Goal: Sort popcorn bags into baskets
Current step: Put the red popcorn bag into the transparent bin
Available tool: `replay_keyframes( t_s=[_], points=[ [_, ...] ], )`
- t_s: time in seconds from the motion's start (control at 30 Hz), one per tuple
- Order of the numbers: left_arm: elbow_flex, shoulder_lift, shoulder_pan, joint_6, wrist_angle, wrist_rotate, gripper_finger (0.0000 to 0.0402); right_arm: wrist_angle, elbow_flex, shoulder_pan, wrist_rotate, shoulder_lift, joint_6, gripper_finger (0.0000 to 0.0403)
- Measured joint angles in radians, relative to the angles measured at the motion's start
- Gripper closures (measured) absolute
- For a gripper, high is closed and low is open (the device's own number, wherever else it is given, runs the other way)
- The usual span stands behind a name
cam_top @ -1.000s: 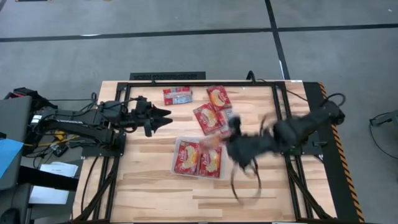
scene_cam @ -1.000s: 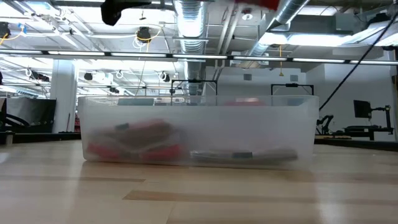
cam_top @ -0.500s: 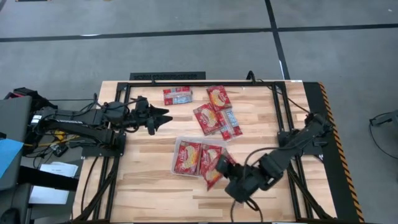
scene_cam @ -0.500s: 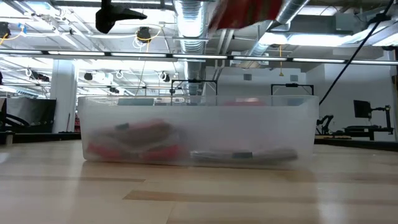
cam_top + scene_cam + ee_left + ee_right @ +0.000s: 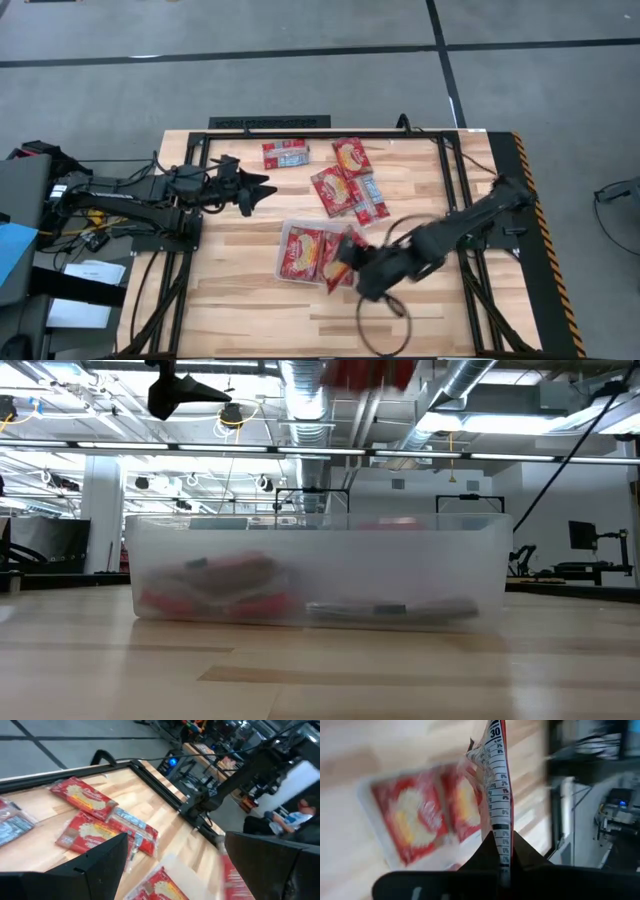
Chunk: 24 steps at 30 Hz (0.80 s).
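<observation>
— Wooden table (image 5: 240, 300) with a black frame, grey floor around it. What lies on it?

— A clear basket (image 5: 283, 262) near the middle, with two red popcorn bags lying flat inside: one (image 5: 302, 253) toward the left arm's side, another (image 5: 335, 258) beside it. In the low view the basket (image 5: 318, 570) shows as a cloudy box with red shapes at its bottom.

— And outside the basket?

— Beyond it, toward the table's far edge, a loose group: a bag with a blue-white panel (image 5: 285, 154), a red one (image 5: 351, 157) near it, another red one (image 5: 335, 190) closer to the basket, and a bag (image 5: 372, 196) partly under that one.

— Where is the right tool?

— The right tool (image 5: 350, 262) is at the basket's right edge, its fingers clamped on a held bag (image 5: 495, 795), which stands on edge between them in the right wrist view, high above the two bags in the basket.

— The left tool?

— The left tool (image 5: 262, 186) hovers over the table's left part, well apart from the bags, fingers spread and holding nothing.
</observation>
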Motion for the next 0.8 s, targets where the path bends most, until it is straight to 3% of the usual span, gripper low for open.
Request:
replay_keyframes(
  t_s=[0.27,0.53,0.63,0.8],
  points=[
    [0.000,0.000,0.000,-0.005,0.001,-0.132,0.0082,-0.007,-0.017,-0.010,-0.040,-0.365,0.382,0.0389],
    [0.000,0.000,0.000,-0.031,-0.021,-0.227,0.0082,-0.271,-0.313,0.308,0.177,-0.592,0.795,0.0389],
    [0.000,0.000,0.000,-0.050,-0.030,-0.272,0.0082,-0.335,-0.469,0.397,0.182,-0.629,0.710,0.0389],
    [0.000,0.000,0.000,-0.054,-0.058,-0.345,0.0082,-0.171,-0.721,0.388,0.271,-0.635,0.256,0.0365]
  ],
)
